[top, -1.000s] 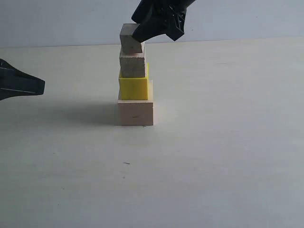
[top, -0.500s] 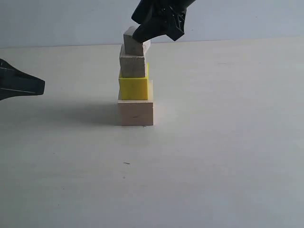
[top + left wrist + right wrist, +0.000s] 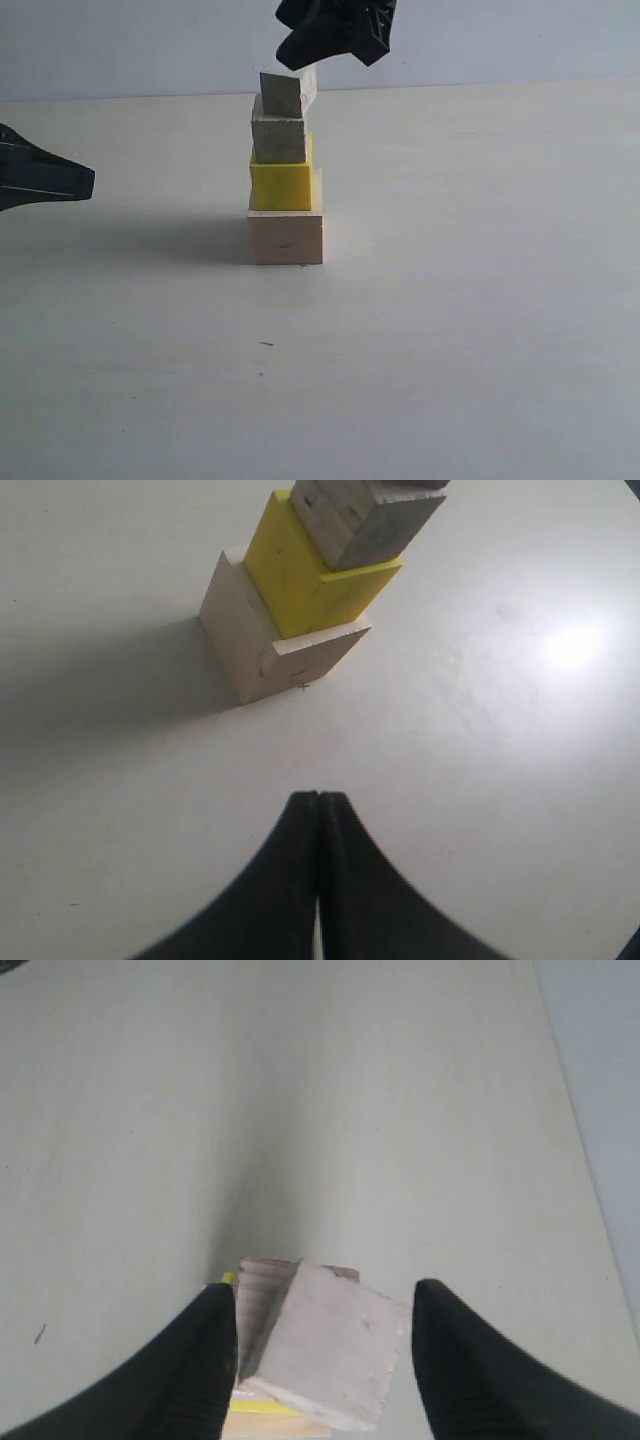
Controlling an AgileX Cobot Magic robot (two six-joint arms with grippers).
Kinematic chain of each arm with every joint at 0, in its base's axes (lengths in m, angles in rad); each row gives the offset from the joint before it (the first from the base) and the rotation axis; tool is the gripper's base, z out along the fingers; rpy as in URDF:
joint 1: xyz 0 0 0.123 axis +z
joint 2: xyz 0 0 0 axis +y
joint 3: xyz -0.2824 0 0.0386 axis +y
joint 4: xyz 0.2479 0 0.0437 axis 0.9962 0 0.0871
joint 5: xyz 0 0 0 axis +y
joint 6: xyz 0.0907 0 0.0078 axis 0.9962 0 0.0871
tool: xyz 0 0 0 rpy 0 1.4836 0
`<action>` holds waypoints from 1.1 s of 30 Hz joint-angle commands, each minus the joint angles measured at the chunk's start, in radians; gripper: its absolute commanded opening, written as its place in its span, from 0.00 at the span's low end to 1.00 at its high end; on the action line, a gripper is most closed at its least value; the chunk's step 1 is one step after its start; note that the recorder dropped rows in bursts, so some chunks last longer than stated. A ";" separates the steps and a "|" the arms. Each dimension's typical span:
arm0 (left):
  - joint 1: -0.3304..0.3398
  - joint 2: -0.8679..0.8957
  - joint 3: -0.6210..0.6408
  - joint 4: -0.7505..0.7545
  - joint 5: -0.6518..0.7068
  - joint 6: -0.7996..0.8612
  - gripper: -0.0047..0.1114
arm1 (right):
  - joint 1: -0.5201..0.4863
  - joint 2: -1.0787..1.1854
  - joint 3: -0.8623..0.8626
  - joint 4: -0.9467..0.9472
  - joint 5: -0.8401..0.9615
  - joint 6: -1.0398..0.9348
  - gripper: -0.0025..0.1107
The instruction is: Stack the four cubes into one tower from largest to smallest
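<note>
The tower stands mid-table: large pale cube at the bottom, yellow cube on it, small wood cube above, and the smallest cube on top, twisted out of line with the others. My right gripper hovers just above it, open; in the right wrist view the smallest cube lies between the spread fingers, touching neither. My left gripper is shut and empty, off to the left. The left wrist view shows the large cube, yellow cube and small cube beyond the left gripper.
The pale table carries nothing else. A pale wall runs behind it.
The right gripper has opened, let go of the smallest cube and risen slightly. The cube now rests on the tower, turned. The left arm has not moved.
</note>
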 commanded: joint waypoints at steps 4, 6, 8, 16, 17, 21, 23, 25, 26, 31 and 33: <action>0.002 -0.007 0.003 -0.007 0.007 -0.003 0.04 | -0.001 -0.047 -0.005 -0.154 -0.091 0.239 0.26; 0.002 -0.007 0.003 -0.007 0.007 -0.003 0.04 | -0.001 -0.049 -0.005 -0.204 -0.100 0.310 0.13; 0.002 -0.007 0.003 -0.007 0.007 -0.003 0.04 | -0.001 -0.045 -0.005 -0.271 -0.127 0.403 0.02; 0.002 0.030 0.003 -0.009 0.003 -0.008 0.04 | -0.001 0.037 -0.005 -0.317 -0.130 0.694 0.02; 0.002 0.032 0.003 -0.009 0.003 -0.008 0.04 | 0.001 0.045 -0.005 -0.308 -0.125 0.694 0.02; 0.002 0.032 0.003 -0.008 -0.008 -0.008 0.04 | 0.001 0.064 -0.005 -0.301 -0.129 0.698 0.02; 0.002 0.032 0.003 -0.008 -0.012 -0.008 0.04 | 0.001 0.075 -0.005 -0.293 -0.129 0.701 0.02; 0.002 0.032 0.003 -0.008 -0.012 -0.008 0.04 | 0.001 0.080 -0.005 -0.293 -0.129 0.703 0.02; 0.002 0.032 0.003 -0.008 -0.012 -0.008 0.04 | 0.001 0.082 -0.005 -0.293 -0.129 0.705 0.02; 0.002 0.032 0.003 -0.008 -0.012 -0.008 0.04 | 0.001 0.082 -0.005 -0.292 -0.120 0.722 0.02; 0.002 0.032 0.003 -0.008 -0.014 -0.008 0.04 | 0.001 0.082 -0.005 -0.275 -0.109 0.721 0.02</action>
